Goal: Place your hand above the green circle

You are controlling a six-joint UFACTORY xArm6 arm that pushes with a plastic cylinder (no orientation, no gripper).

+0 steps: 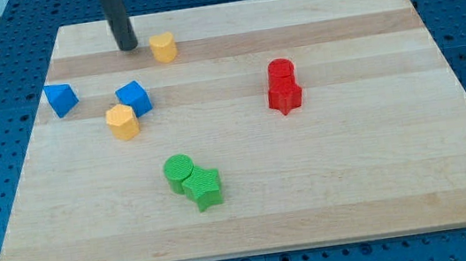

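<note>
The green circle (179, 172) stands low on the wooden board (356, 187), left of centre, touching a green star-shaped block (203, 187) at its lower right. My tip (127, 47) rests on the board near the view's top left, far above the green circle and just left of a yellow heart-shaped block (163, 46).
A blue triangular block (61, 99) lies at the left. A blue cube (134, 98) touches a yellow hexagonal block (122, 122). A red cylinder (281, 72) sits against a red star-shaped block (285, 95) right of centre. Blue perforated table surrounds the board.
</note>
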